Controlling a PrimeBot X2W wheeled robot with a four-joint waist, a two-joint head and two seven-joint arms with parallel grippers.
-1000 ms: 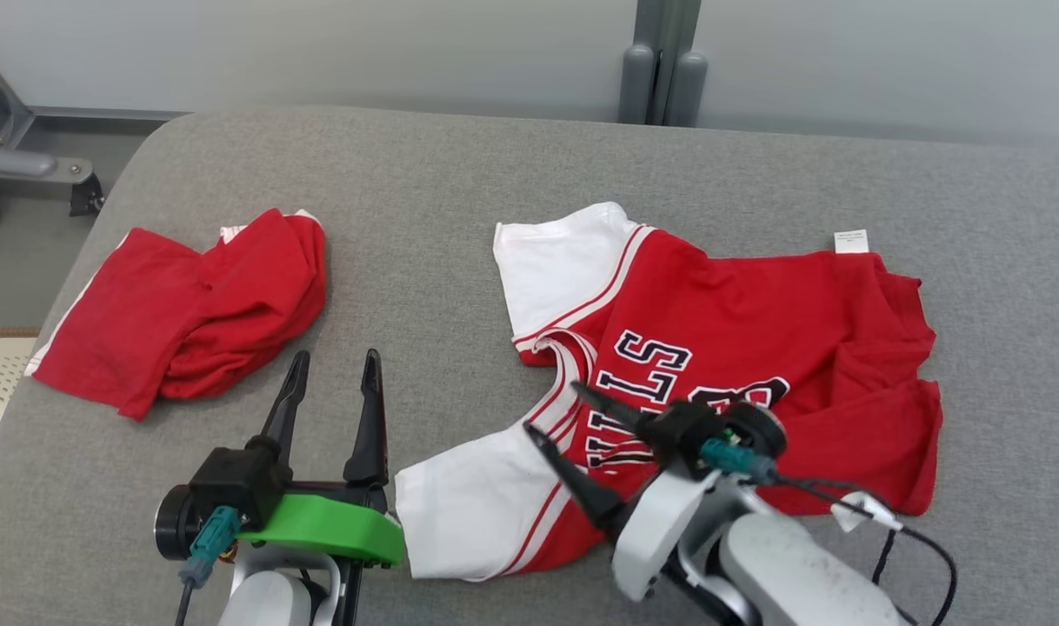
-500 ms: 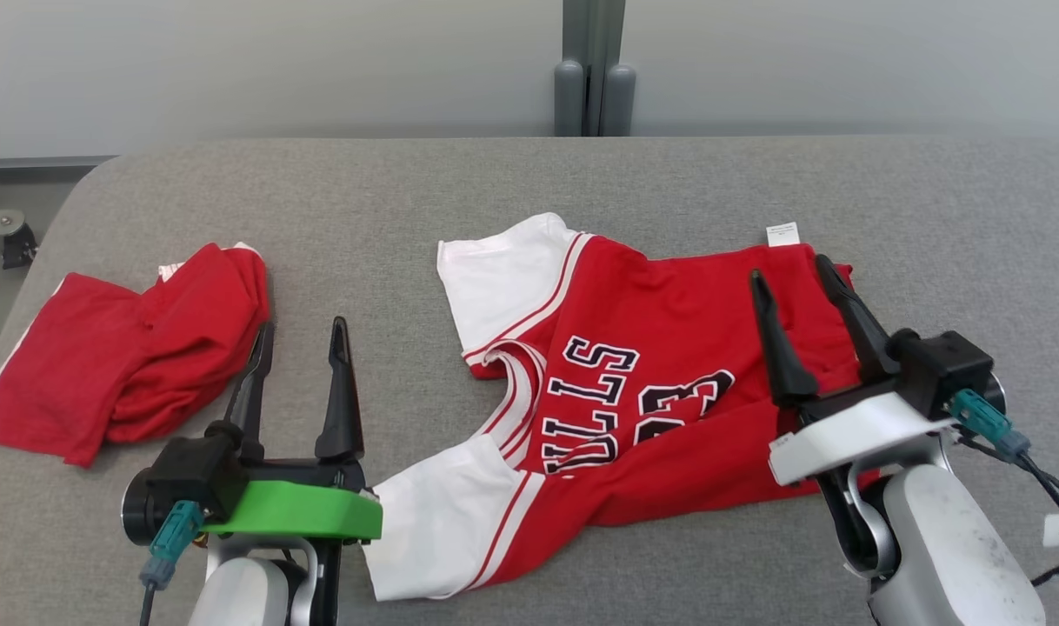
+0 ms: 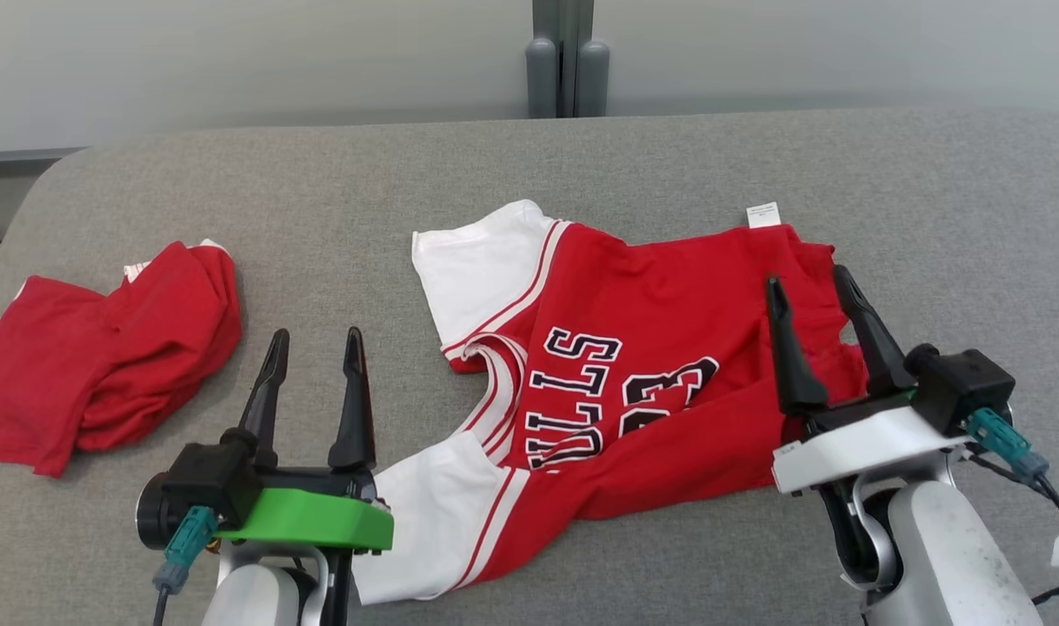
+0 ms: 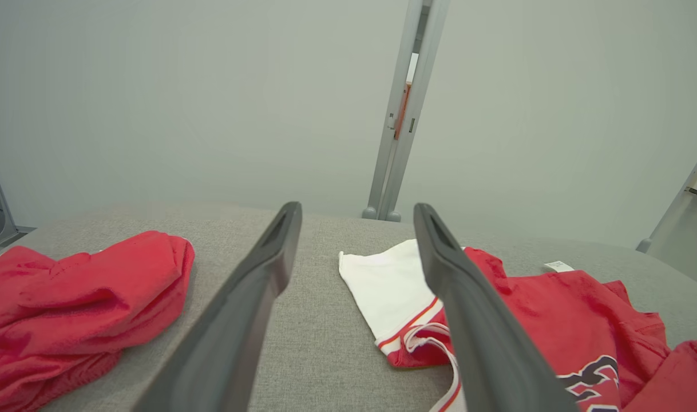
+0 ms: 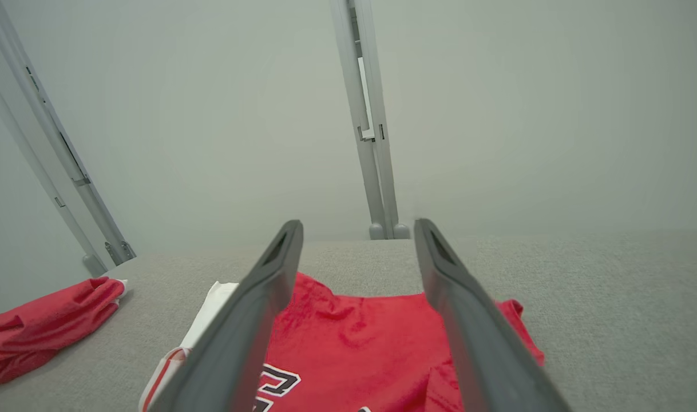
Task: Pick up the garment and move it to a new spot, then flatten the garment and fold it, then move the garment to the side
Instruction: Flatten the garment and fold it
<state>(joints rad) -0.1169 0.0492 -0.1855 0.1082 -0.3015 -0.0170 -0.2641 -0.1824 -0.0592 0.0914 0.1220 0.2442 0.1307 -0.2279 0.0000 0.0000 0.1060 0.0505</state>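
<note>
The garment, a red jersey (image 3: 651,296) with white sleeves and black lettering, lies partly spread and wrinkled on the grey table (image 3: 321,191); its right hem is bunched. My left gripper (image 3: 316,335) stands open just left of the jersey's near white sleeve, above bare table, with nothing between its fingers. My right gripper (image 3: 808,278) is open over the jersey's right edge, holding nothing. The left wrist view has the left gripper (image 4: 357,207) framing the far sleeve of the jersey (image 4: 554,309). In the right wrist view the right gripper (image 5: 357,224) hovers above the jersey (image 5: 354,332).
A second red garment (image 3: 112,356) lies crumpled at the table's left end, also seen as a red garment (image 4: 79,292) in the left wrist view. A grey post (image 3: 567,61) stands behind the far edge. A white tag (image 3: 762,215) sticks out of the jersey's far edge.
The right gripper has swung from the jersey's near middle, fingers pointing left, to its right edge, fingers pointing away. The head camera has turned, shifting everything left. The jersey lies unmoved.
</note>
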